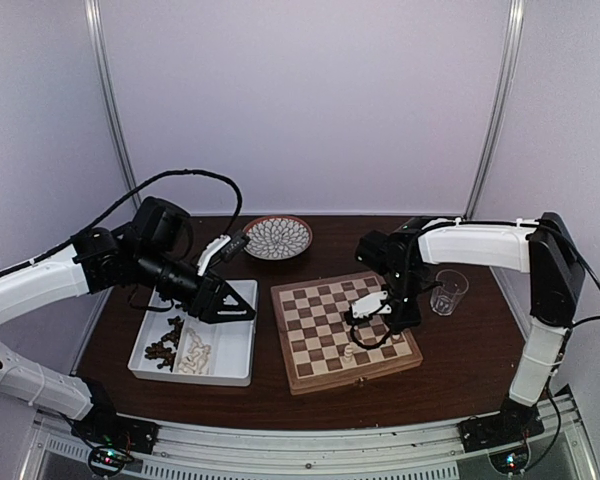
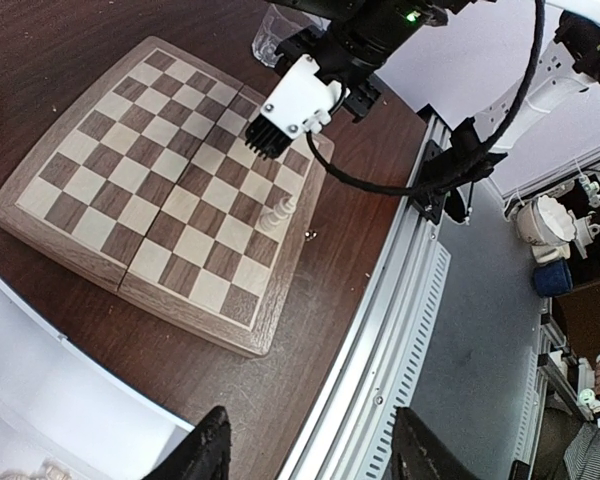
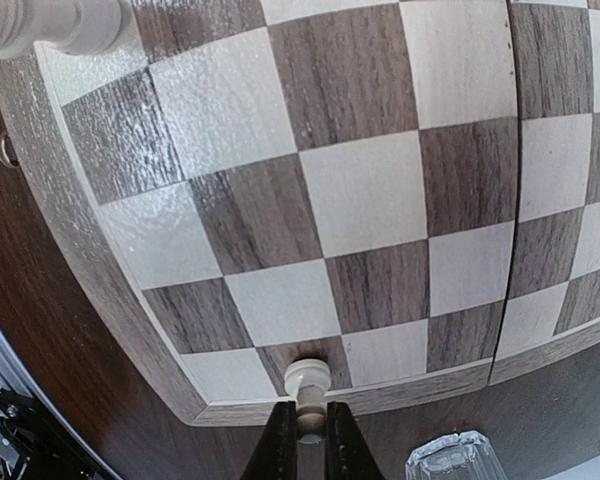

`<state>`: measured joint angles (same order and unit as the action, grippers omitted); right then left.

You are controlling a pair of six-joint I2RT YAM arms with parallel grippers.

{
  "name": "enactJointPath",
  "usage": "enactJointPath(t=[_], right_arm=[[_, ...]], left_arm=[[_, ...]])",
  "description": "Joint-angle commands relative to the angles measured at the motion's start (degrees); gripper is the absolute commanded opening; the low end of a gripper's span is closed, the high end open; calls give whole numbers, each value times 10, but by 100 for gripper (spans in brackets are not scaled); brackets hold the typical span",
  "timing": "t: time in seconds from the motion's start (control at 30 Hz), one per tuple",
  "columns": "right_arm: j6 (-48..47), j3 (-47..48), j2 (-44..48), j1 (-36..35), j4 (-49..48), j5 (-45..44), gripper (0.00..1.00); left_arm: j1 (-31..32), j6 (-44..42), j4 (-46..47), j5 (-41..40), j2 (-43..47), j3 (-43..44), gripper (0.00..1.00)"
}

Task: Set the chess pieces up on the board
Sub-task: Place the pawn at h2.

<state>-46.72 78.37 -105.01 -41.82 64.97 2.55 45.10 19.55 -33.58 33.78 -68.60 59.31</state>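
Observation:
The chessboard (image 1: pixel 315 330) lies in the middle of the table; it also shows in the left wrist view (image 2: pixel 130 170) and the right wrist view (image 3: pixel 370 190). My right gripper (image 1: pixel 393 332) is shut on a cream-white piece (image 3: pixel 308 383). The piece's base rests on a dark square at the board's right edge, near the front corner. Another cream piece (image 1: pixel 349 352) stands on the board near its front edge (image 2: pixel 277 213) (image 3: pixel 50 25). My left gripper (image 1: pixel 242 308) is open and empty (image 2: pixel 315 455), above the white tray (image 1: pixel 238 345). The tray holds dark brown pieces (image 1: pixel 165 350) and cream pieces (image 1: pixel 195 355).
A clear glass (image 1: pixel 448 292) stands just right of the board, close to my right gripper (image 3: pixel 450 460). A round patterned plate (image 1: pixel 277 237) sits behind the board. A metal rail (image 2: pixel 380 330) runs along the table's near edge.

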Motion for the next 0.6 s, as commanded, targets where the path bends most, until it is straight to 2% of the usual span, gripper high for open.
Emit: enactJointPath(t=[0.0,0.27,0.57], right_arm=[[4,0,-11,7,-5,0,9],[2,-2,-15,8,-1,3,11],[22,51,25,9,44,30,26]], left_arm=[[-3,-5,12,2,-6,-6,55],[-3,-3,14,6,-10,-6,55],[-3,-4,12,0,-12,-4,55]])
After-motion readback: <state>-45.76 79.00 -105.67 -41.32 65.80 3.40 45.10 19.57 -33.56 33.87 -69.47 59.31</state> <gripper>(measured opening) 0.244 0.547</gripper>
